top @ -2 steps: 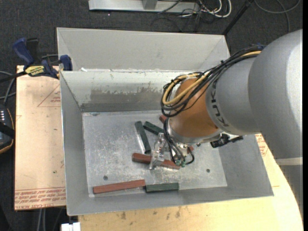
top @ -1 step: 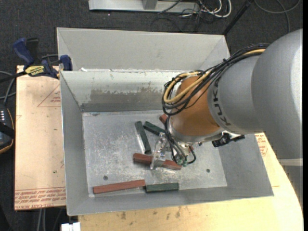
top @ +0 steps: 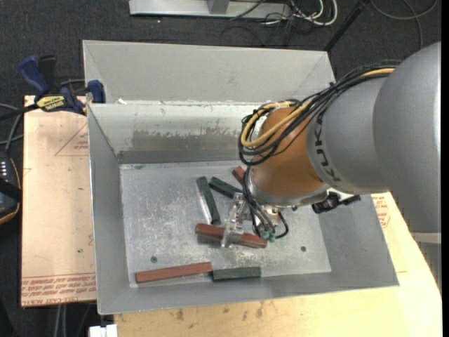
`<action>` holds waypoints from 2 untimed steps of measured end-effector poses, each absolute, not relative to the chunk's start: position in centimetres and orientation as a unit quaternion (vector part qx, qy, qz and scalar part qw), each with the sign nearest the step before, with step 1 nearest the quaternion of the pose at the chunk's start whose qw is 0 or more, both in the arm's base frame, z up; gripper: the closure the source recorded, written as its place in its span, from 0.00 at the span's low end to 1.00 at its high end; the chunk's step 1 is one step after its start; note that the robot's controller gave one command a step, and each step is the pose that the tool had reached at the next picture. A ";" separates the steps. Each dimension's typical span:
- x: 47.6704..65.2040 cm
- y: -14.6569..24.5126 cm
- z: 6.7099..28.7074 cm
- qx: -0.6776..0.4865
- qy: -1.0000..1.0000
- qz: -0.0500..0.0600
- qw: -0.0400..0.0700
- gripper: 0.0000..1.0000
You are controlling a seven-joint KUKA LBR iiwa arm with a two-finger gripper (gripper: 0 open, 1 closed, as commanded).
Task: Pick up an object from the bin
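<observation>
Gripper hanging low over reddish-brown bar, frame centre. You're watching pick not yet done: bar lying on bin floor. Clenched or released, cannot tell.

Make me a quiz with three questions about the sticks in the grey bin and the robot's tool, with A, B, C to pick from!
1. Where in the grey metal bin does the long red-brown flat bar lie?
A) against the far wall
B) leaning on the left wall
C) on the floor by the near wall

2. What colour is the short flat bar at its right end?
A) yellow
B) dark green
C) white

3. How is the tool placed?
A) low over the small heap of red-brown and dark green bars mid-bin
B) outside the bin
C) on the long bar

Answers: C, it lies along the floor's near edge; B, it looks dark green; A, the tool hangs just above the middle heap.
</observation>
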State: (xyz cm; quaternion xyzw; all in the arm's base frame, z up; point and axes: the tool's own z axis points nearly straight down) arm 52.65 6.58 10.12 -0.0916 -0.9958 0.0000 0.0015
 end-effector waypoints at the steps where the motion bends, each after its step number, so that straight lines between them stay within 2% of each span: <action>1: 52.6 6.6 13.0 -0.091 -0.996 0.000 0.002 1.00; 2: 52.7 6.6 15.2 -0.091 -0.996 0.000 0.002 1.00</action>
